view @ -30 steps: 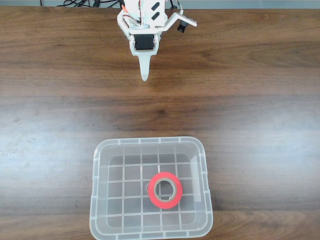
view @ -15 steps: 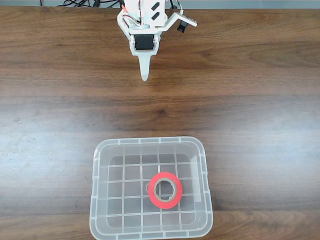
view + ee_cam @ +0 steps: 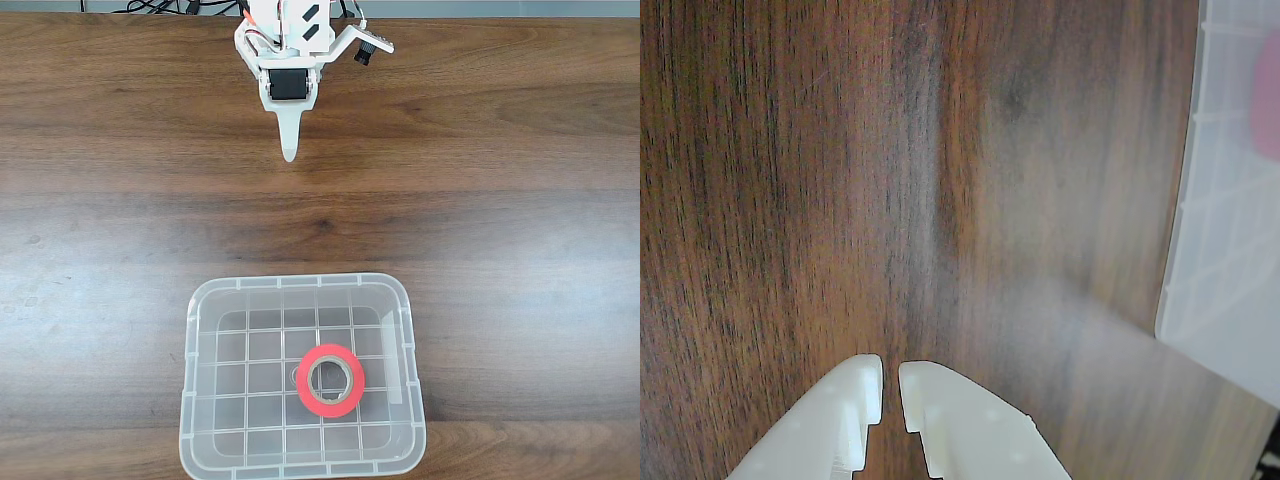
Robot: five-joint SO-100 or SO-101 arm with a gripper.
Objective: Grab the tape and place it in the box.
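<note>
In the fixed view the white claw (image 3: 290,150) hangs near the top edge of the wooden table (image 3: 520,200), its tip pointing down the picture, its fingers drawn together and holding nothing. Well below it, almost straight down the picture from its tip, stands the box (image 3: 195,400) at the bottom edge. The tape (image 3: 331,380) lies flat on the grid floor inside the box, slightly right of the claw's line, well apart from the claw. In the wrist view the claw (image 3: 891,385) rises from the bottom edge, its two white fingertips nearly meeting with a thin slit between them and bare wood showing through. Up and to the right of the fingertips, a corner of the box (image 3: 1220,260) fills the right edge, and a pink-red blur of the tape (image 3: 1268,95) shows through its wall.
</note>
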